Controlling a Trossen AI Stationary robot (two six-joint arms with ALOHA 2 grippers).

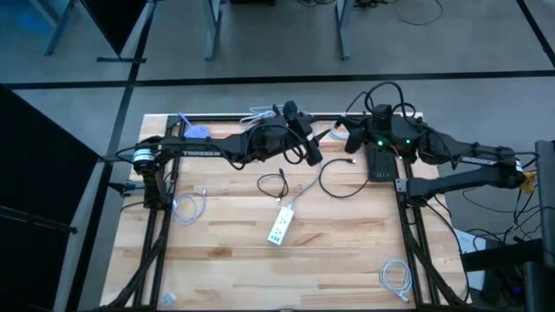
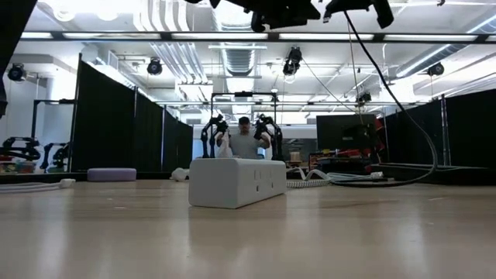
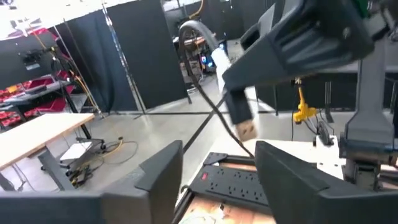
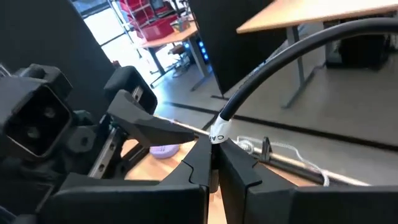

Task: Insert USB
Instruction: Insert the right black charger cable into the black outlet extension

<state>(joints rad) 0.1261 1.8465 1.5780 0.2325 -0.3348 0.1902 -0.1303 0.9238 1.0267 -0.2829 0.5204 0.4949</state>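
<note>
Along the left edge of the wooden worktop point(image 1: 217, 260), a coiled pale cable point(image 1: 187, 206) is lying flat beside the left arm's base. A purple round object point(image 1: 199, 133) is sitting near the far left corner. The left gripper point(image 3: 217, 165) is hovering raised over the far middle of the worktop, its two dark fingers point(image 3: 158, 174) standing apart with nothing between them.

Just beyond those fingers, the USB plug point(image 3: 245, 129) is hanging in the air, its metal end pointing down and towards the left gripper, long axis tilted. Its black cable point(image 4: 292, 68) is rising in an arc. The right gripper point(image 4: 213, 163) is clamping this cable just below a white band, fingers pressed together on it.

At the worktop's centre, a white rectangular power strip point(image 1: 279, 225) is lying flat, long axis running slightly diagonally from near to far, with a thin black cable point(image 1: 276, 185) looped behind it. A black power strip point(image 1: 380, 163) is lying near the far right corner. A second pale coil point(image 1: 396, 279) is resting at the near right corner.
</note>
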